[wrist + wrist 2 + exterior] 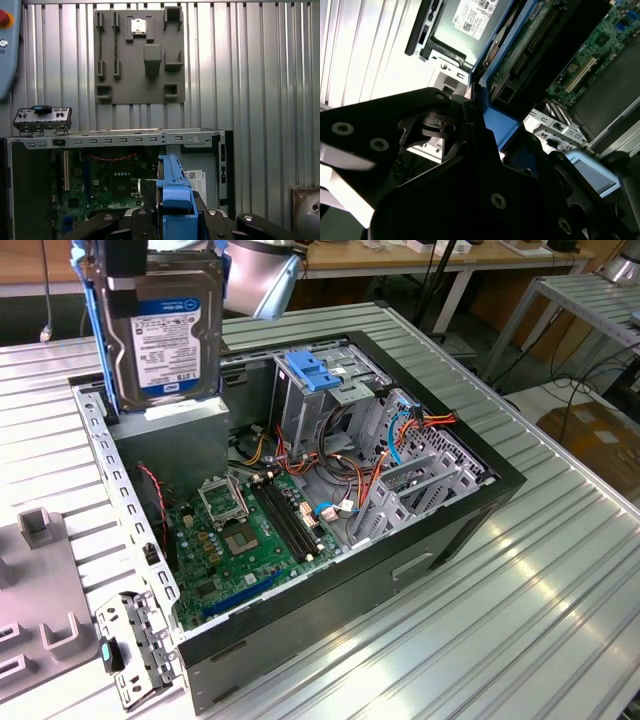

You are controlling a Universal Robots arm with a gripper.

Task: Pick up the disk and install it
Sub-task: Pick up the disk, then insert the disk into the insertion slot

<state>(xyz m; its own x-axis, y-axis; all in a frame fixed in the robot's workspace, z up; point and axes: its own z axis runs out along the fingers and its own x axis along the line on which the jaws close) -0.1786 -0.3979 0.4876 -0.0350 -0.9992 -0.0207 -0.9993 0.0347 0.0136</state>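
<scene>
The disk (165, 330) hangs upright over the back corner of the open computer case (490, 490), at the exterior view's upper left. Its white label with a blue band faces the camera. My gripper (125, 258) is shut on its top end from above. In the first wrist view the disk's blue plastic carrier (174, 192) sits edge-on between my dark fingers (145, 220). Below it lie the motherboard (110, 185) and the case's rear wall. In the second wrist view the blue carrier (501, 125) is clamped in the black gripper body.
Inside the case are the motherboard (240, 530), a tall metal drive cage with a blue latch (312, 370), coloured cables and a grey power-supply box (180, 435). A grey fixture plate (140, 55) and a small metal bracket (42, 120) lie on the ribbed table beside the case.
</scene>
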